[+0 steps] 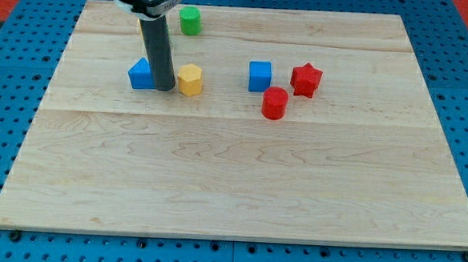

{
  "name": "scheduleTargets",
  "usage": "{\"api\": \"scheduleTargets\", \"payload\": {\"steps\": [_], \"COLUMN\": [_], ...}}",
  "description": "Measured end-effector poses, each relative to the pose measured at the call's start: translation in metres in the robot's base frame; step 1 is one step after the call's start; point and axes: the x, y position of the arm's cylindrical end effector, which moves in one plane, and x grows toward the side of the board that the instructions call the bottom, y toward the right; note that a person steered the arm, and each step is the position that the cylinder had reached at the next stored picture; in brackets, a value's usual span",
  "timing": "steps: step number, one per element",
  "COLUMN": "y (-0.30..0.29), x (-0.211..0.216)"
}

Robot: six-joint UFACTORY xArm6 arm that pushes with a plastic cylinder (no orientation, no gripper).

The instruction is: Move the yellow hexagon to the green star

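Yellow hexagon (190, 79) sits just at 3 o'clock of my tip (165, 89), on the wooden board (239, 187).

No gripper here, so nothing to spread or pinch: the dark rod stands upright, its end down between the hexagon and a blue block (141, 75) at its 9 o'clock, close to both; contact I cannot tell. At 12 o'clock of the hexagon, near the board's top edge, stands a green block (191, 20), shape unclear. At 3 o'clock lie a blue cube (259, 75), red star (306, 79) and red cylinder (274, 103).
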Motion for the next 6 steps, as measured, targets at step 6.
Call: {"api": "scheduleTargets", "payload": {"steps": [6], "y": [0.012], "x": [-0.022]}}
